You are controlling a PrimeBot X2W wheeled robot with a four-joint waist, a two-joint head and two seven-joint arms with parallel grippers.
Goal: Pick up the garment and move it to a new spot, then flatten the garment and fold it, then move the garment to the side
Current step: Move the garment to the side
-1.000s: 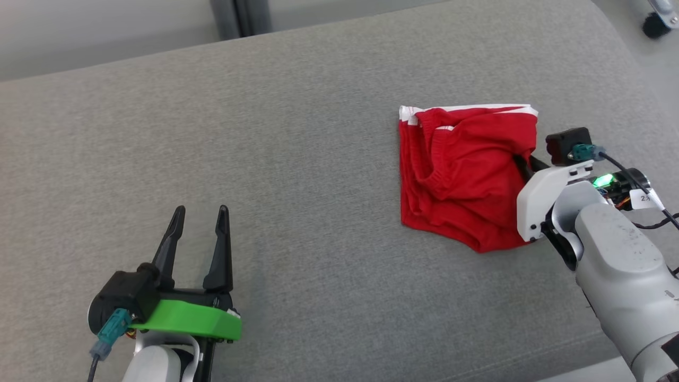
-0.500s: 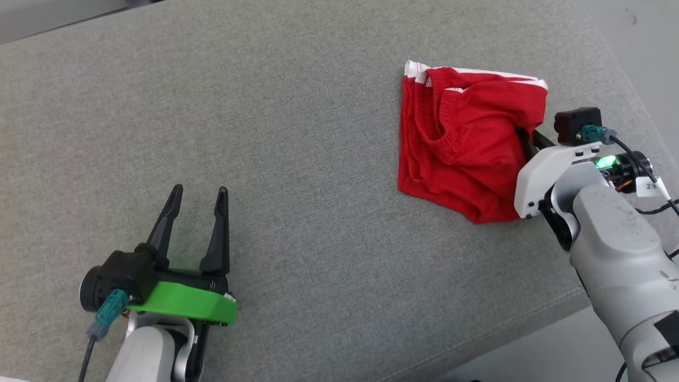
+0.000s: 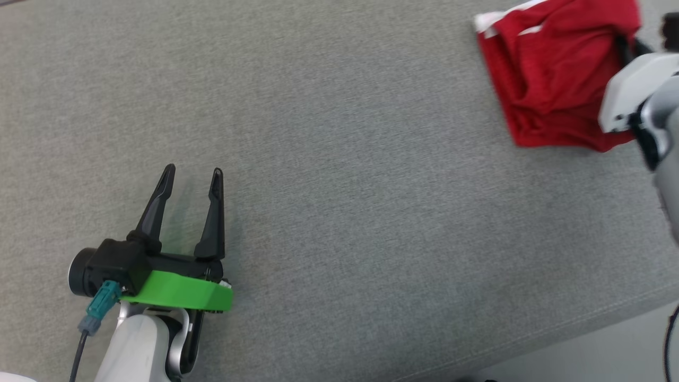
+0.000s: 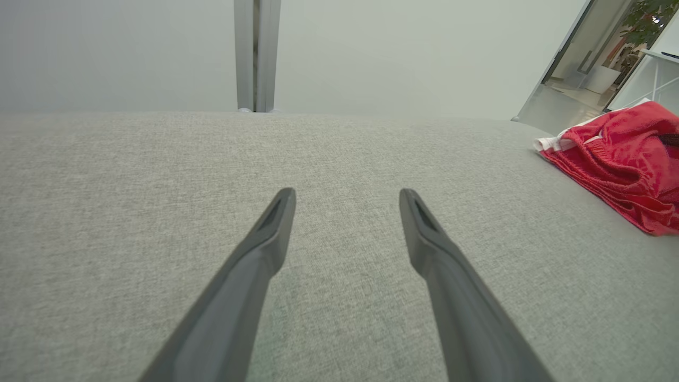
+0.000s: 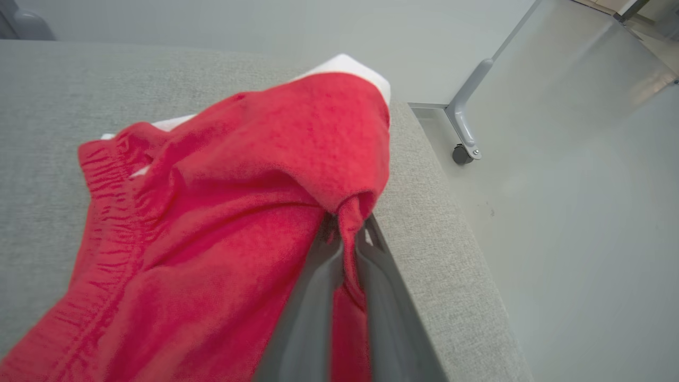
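right gripper (image 5: 351,233) pinched shut on the red garment (image 3: 546,79) edge, upper right of frame; looks set to carry it | left gripper (image 3: 192,170) wide open, empty, lower left; parked clear

tips of right hand (image 5: 346,233) beneath a red garment (image 3: 551,79) fold, garment cropped at head view's top

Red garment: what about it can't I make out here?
Head view: red garment is blurred, cut off by the top edge, partly behind the arm's white housing.
Left wrist view: cut off by the right edge.
Right wrist view: fabric bunches over the right end effector's fingertips.
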